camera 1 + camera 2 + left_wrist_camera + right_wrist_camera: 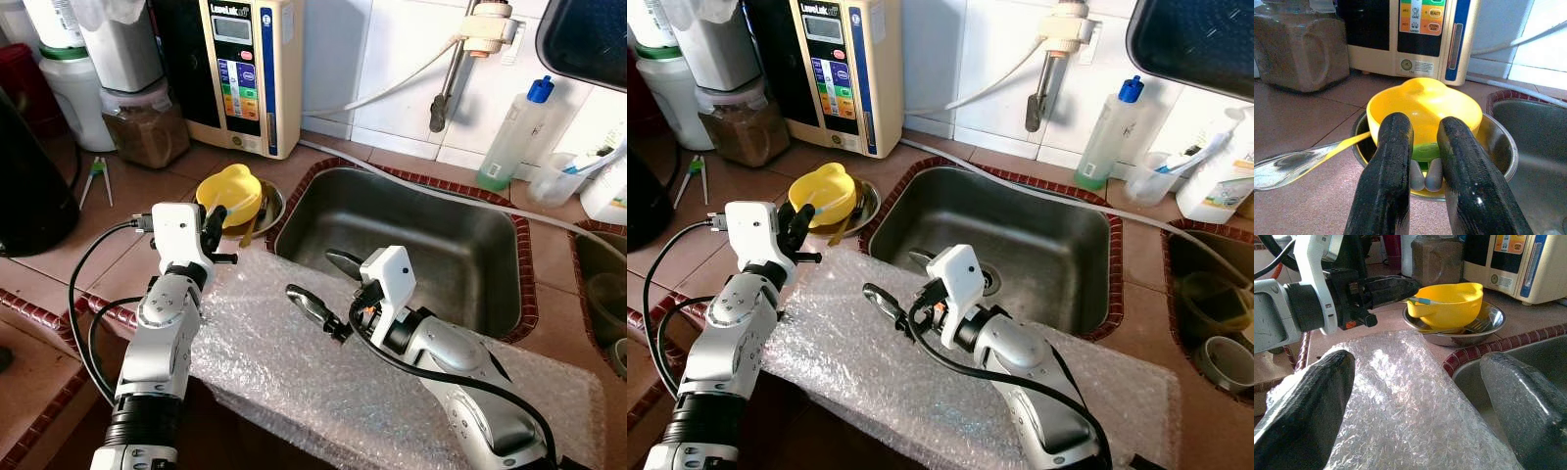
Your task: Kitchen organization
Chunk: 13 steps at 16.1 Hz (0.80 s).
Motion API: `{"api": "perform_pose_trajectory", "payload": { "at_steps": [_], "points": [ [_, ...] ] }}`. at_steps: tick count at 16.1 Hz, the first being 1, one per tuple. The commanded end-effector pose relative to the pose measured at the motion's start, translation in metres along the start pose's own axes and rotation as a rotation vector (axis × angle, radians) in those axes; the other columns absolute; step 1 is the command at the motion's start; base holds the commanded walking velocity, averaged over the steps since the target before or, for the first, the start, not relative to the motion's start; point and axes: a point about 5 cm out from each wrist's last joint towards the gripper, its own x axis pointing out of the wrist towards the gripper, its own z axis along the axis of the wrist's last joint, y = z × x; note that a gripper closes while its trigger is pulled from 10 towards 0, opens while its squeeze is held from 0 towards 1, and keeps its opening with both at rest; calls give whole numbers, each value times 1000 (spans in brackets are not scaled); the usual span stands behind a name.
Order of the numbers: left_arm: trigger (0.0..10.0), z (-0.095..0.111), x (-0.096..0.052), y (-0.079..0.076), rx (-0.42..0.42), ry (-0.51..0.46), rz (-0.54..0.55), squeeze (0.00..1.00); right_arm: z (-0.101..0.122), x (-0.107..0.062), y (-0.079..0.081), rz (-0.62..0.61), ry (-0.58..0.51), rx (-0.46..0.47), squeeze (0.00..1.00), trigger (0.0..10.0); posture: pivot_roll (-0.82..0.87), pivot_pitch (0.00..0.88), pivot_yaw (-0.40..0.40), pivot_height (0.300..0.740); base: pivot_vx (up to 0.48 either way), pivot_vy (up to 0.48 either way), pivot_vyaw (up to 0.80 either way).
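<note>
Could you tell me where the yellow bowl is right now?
The yellow bowl sits in a steel dish on the counter left of the sink, just beyond the left gripper.

White-tiled wall [392,59] — terracotta counter [147,196] (steel sink [421,235])

Both arms are built of rounded silver-grey shells joined by black rings, and each ends in a boxy white wrist housing. The left pincer [214,227] has two long black fingers [1386,186], thick, glossy and rounded at the tips; a small black stub juts sideways from the base of its white block. A black cable runs from that block in a wide loop along the forearm. The right pincer [318,286] carries the same black fingers [1308,411], with a black cable curling under its white housing and a touch of orange wiring beside it.
</note>
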Motion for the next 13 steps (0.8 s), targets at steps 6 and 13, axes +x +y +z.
{"api": "perform_pose_trajectory", "payload": {
  "at_steps": [6,13],
  "points": [
    [10000,-4,-4,-13,-1,40,-45,0,1,-4,1,-52,-25,73,0,10000,-2,0,12,740,0,0,0],
    [10000,23,-5,-16,68,-141,-9,0,2,-3,0,-55,-22,68,0,10000,-6,0,5,740,0,0,0]
  ]
}}
